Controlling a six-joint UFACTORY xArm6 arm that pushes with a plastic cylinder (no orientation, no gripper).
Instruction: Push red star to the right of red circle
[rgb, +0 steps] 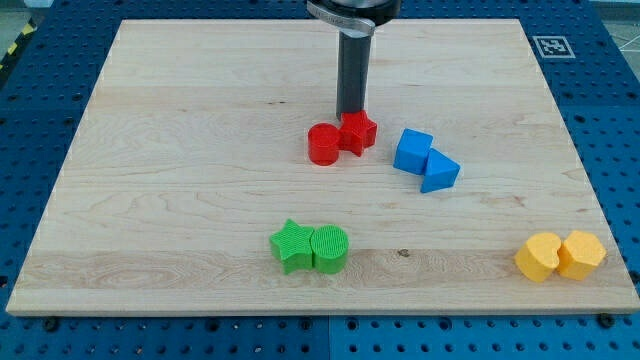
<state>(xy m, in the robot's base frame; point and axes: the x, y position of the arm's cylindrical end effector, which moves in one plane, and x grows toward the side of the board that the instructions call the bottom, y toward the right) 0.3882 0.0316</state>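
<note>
The red star is a small, ridged block with blunt points, its top face a bright, even red and its sides a shade darker. It sits a little above the middle of the wooden board and touches the red circle, lying just to the view's right of it and slightly nearer the view's top. The red circle is a short upright cylinder of the same colour. The tip of the dark rod stands at the star's upper edge, touching it or very nearly so, just above and to the right of the red circle. The arm carries no jaws, only this straight rod. Further to the right of the red circle lie a blue cube and a blue triangle, touching each other. Below the red circle, towards the view's bottom, a green star and a green circle sit pressed together. Far to the lower right of the red circle, near the board's corner, two yellow blocks rest side by side, their shapes hard to make out.
</note>
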